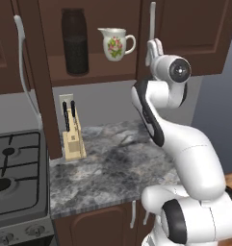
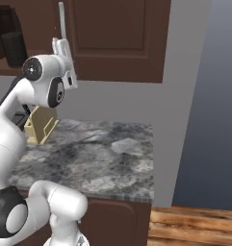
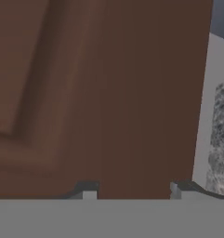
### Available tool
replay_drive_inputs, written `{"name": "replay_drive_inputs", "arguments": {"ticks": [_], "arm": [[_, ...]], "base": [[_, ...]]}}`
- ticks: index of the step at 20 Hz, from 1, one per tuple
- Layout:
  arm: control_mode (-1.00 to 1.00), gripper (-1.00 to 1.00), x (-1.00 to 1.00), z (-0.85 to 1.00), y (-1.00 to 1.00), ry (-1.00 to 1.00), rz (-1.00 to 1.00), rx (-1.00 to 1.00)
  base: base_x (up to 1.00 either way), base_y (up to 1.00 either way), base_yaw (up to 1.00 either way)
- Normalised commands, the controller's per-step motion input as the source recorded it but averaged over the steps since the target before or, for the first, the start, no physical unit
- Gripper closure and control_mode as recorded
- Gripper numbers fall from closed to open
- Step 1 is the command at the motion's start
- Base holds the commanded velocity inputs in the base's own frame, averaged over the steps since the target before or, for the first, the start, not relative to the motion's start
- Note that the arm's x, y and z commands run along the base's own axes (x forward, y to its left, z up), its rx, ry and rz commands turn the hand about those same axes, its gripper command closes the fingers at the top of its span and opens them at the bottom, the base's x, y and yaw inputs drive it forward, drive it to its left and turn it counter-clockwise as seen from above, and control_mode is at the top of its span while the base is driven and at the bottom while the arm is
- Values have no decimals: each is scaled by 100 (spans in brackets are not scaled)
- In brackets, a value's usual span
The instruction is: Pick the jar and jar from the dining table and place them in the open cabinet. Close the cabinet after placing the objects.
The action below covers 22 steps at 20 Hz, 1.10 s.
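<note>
Gripper at the cabinet door, tall jar on the shelf

The gripper (image 3: 131, 191) is raised against the dark wooden cabinet (image 1: 185, 33), beside its silver bar handle (image 1: 151, 21); its fingers stand partly apart, but I cannot tell whether they grasp anything. The tall dark jar (image 1: 75, 42) stands on the left of the open shelf, with a white floral jug (image 1: 116, 43) to its right. A knife block (image 1: 73, 137) sits on the marbled counter (image 1: 112, 168) below.

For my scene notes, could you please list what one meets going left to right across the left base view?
Stove → open cabinet door's silver handle → knife block → tall dark jar → floral jug → gripper.
</note>
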Motion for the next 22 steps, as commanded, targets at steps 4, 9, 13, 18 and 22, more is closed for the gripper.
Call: {"name": "replay_drive_inputs", "arguments": {"ticks": [4, 9, 13, 18, 22], "arm": [[-100, -100, 18, -12, -6, 0, -11, 0], [-100, -100, -17, 2, -15, -1, -2, 3], [-100, -100, -32, 15, -13, 0, -1, 4], [-100, -100, -41, 18, -5, 0, 0, 4], [-100, -100, -38, 10, 0, 0, 0, 0]], "base": [[0, 0, 0], [0, 0, 0], [0, 0, 0], [0, 0, 0], [0, 0, 0]]}}
